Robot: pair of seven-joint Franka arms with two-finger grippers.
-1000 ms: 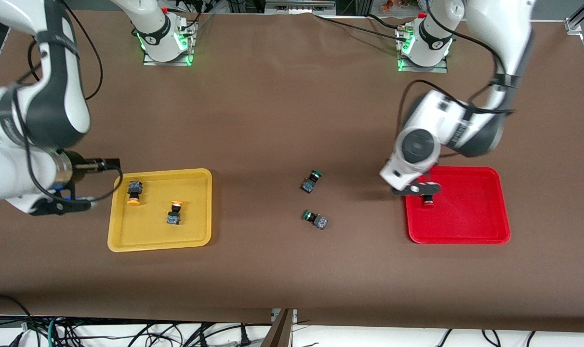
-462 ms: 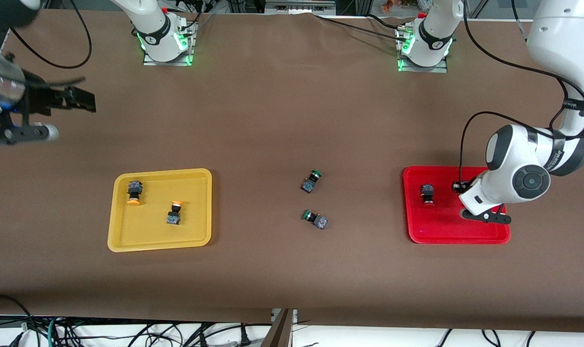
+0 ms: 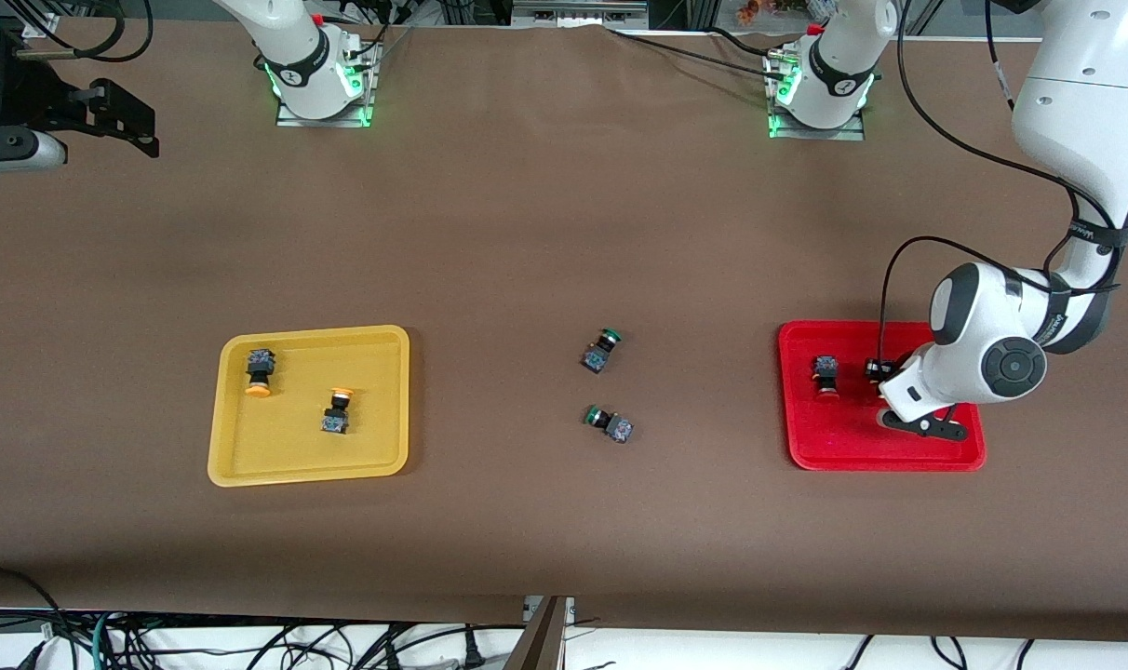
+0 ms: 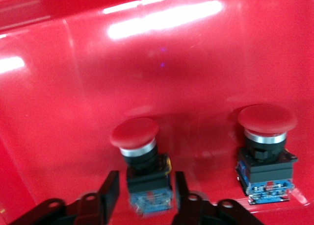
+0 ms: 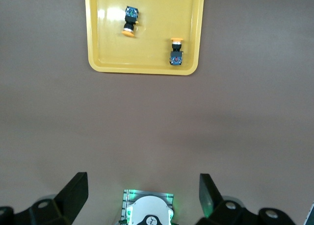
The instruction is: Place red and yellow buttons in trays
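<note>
The red tray [image 3: 899, 447] holds two red buttons. One [image 3: 825, 375] [image 4: 266, 154] lies free. The other [image 3: 872, 368] [image 4: 142, 161] sits between the fingers [image 4: 109, 193] of my left gripper [image 3: 879, 372] [image 4: 147, 178], which is low in the tray and open, with a gap on each side of the button's body. The yellow tray [image 3: 248, 465] [image 5: 98, 63] holds two yellow buttons [image 3: 259, 372] [image 3: 337, 409] [image 5: 129, 20] [image 5: 176, 51]. My right gripper [image 3: 108, 112] [image 5: 143, 178] is open, empty and high over the table's edge at the right arm's end.
Two green-capped switches [image 3: 601, 349] [image 3: 609, 423] lie on the brown table between the trays. The right arm's base [image 5: 149, 212] shows under the right gripper. Cables hang below the table's front edge.
My left gripper swung from the red tray's inner edge to over its middle and now straddles the second red button. My right gripper left the yellow tray's side and rose toward its base.
</note>
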